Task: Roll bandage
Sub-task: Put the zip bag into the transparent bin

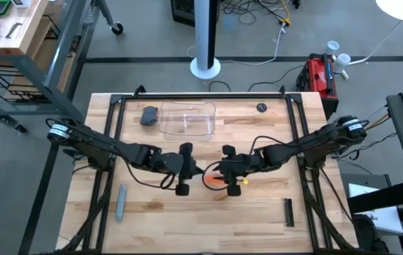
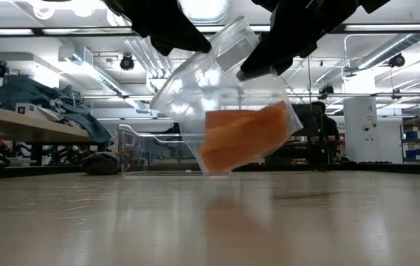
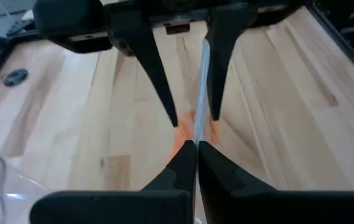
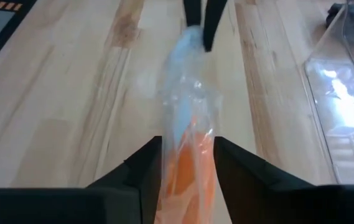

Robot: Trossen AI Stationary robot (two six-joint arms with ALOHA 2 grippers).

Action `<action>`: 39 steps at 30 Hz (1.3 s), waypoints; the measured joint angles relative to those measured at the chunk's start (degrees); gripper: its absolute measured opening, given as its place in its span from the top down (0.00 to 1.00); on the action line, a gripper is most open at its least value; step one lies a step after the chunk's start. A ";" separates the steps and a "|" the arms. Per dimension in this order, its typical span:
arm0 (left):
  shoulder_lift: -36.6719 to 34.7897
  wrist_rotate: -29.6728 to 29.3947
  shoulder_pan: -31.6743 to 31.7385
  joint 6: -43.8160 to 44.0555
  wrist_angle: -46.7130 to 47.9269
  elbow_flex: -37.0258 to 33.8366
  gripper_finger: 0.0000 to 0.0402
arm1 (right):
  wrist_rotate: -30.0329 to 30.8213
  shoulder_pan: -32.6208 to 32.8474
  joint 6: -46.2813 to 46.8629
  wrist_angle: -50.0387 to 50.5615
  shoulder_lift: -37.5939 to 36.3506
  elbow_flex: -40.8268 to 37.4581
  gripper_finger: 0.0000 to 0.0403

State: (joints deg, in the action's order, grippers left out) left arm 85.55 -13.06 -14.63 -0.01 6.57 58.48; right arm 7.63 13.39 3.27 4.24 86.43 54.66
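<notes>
Bandage [image 2: 241, 140], bright orange and folded, sits inside a clear plastic wrapper [image 2: 224, 70] held just above the worktop [image 2: 210, 222] at its middle. Left gripper [image 3: 192, 146] pinches the wrapper's edge with jaws closed; right gripper [image 4: 189, 155] straddles the wrapper, jaws parted.

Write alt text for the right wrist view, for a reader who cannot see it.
A clear plastic wrapper with the orange bandage inside stretches between the right claw, whose open fingers flank it, and the left claw, shut on its far end. Below lies a wooden table, with a clear plastic container at one side.
</notes>
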 joint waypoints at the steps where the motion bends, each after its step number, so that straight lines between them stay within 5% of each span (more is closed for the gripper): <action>1: -0.20 -0.04 0.00 -0.24 0.86 0.00 1.00 | 0.00 -0.03 -0.08 -0.05 -0.09 0.17 0.65; 24: -0.45 0.07 -0.46 2.15 3.34 0.00 1.00 | -0.12 -0.04 6.09 2.70 -3.26 1.72 0.64; 31: -0.45 0.11 -0.60 2.02 -0.70 -0.02 1.00 | 0.81 -0.17 6.41 -0.32 1.32 1.94 0.63; 34: -0.45 0.50 -0.72 2.11 -0.86 -0.02 1.00 | 4.27 -0.33 5.75 -0.32 2.56 1.94 0.69; 39: -0.77 0.55 -0.87 4.83 -0.30 -0.02 0.99 | 4.44 -0.20 1.54 -0.25 2.69 1.92 0.96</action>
State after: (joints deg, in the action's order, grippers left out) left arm 84.78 -12.51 -15.51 4.81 6.27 58.46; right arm 12.08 13.19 4.81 3.99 89.12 56.58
